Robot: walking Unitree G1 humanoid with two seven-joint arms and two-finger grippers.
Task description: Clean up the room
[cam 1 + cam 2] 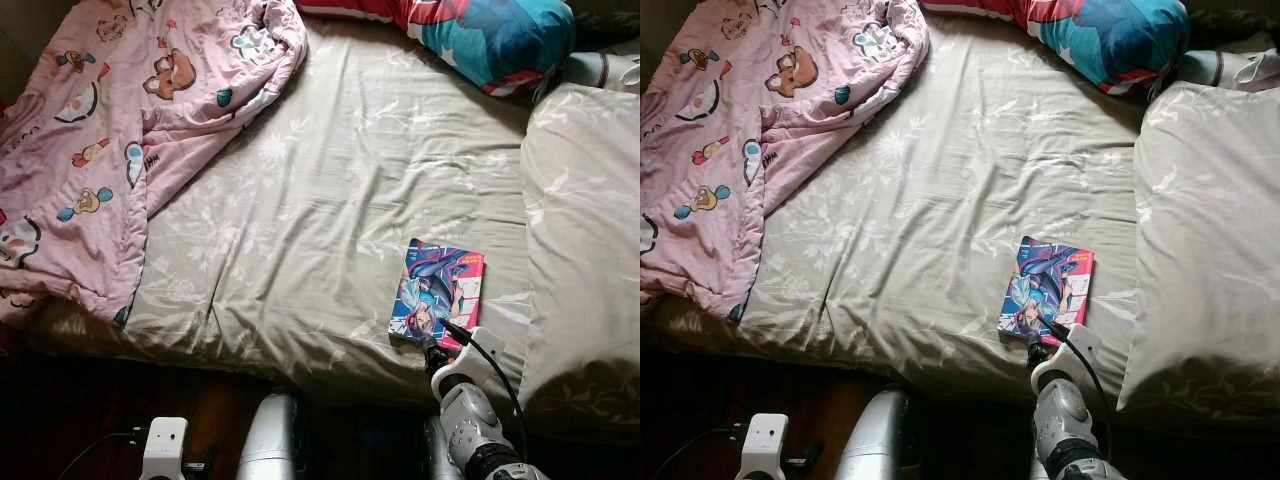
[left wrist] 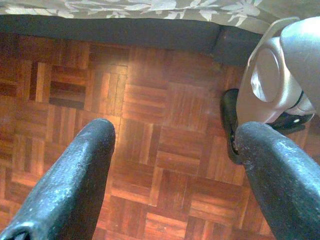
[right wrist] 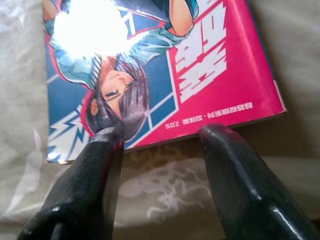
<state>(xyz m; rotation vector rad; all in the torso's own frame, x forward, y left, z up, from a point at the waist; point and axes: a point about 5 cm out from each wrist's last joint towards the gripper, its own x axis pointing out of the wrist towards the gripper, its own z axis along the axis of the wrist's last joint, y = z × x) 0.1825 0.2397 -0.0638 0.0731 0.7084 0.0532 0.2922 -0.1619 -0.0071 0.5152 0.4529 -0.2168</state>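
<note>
Fingers of the right end effector (image 3: 160, 135) stand spread apart, their tips at the near edge of the comic book (image 1: 437, 291), which lies flat on the bed (image 1: 330, 180) just ahead of them; one tip overlaps the cover's lower corner, the other sits just short of the edge, over the sheet. That pose suits a grab of the book by its near edge, likely to carry it off the bed. Whether either tip actually touches the cover cannot be told. Glare washes out part of the cover. Well away on the far side, a pink blanket (image 1: 110, 130) lies bunched and runs out of view, and a pillow (image 1: 585, 230) lies close beside the book. The left end effector (image 2: 175, 145) hangs idle, fingers spread, over the wooden floor (image 2: 150, 100).
</note>
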